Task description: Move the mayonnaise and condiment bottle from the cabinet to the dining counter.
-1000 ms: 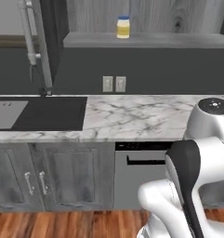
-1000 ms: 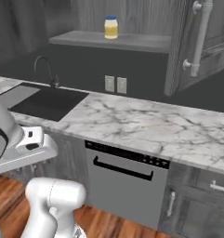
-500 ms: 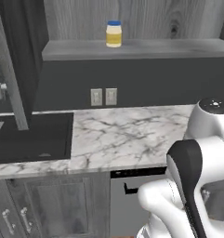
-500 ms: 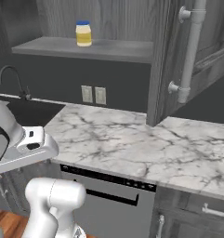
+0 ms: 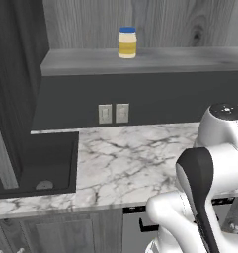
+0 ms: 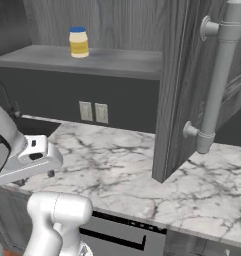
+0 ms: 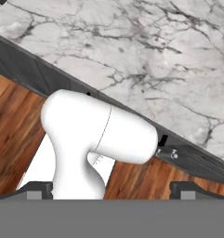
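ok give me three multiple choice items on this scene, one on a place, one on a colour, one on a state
1. Where does the mayonnaise stand?
A. on the cabinet's inner shelf
B. on the marble worktop
C. in the sink

2. What colour is the jar's lid?
A. red
B. blue
C. white

3. How does the cabinet door stand in the right base view?
A. shut
B. swung open
C. taken off

Answers: 1 A, the jar sits on the grey shelf above the wall sockets. 2 B, a blue lid tops the pale yellow body. 3 B, the door juts out over the worktop.
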Robot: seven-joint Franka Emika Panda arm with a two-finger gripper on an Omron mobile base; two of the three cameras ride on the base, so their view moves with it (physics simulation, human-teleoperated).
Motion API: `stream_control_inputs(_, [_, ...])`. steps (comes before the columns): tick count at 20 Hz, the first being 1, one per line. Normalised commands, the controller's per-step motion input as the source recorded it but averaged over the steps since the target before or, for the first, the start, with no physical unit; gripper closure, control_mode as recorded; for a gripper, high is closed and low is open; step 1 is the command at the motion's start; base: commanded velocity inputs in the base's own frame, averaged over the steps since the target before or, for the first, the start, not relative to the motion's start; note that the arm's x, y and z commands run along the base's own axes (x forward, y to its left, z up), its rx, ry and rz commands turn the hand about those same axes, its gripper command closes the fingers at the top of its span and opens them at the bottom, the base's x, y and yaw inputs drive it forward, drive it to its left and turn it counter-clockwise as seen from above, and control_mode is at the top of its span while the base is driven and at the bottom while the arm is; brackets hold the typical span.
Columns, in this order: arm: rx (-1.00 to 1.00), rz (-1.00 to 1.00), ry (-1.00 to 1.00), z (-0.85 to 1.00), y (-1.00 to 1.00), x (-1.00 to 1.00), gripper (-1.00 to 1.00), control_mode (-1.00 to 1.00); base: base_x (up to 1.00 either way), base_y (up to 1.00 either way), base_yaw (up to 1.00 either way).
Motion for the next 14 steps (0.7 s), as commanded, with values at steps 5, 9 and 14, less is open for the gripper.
stream_control_inputs(5, [0.0,0.0,0.0,0.0,0.0,0.0,-1.0,1.0,0.57,0.02,-0.03])
stream_control_inputs(9, [0.0,0.0,0.0,0.0,0.0,0.0,-1.0,1.0,0.1,0.02,-0.02])
stream_control_inputs(14, [0.0,0.0,0.0,0.0,0.0,0.0,-1.0,1.0,0.0,0.0,0.0])
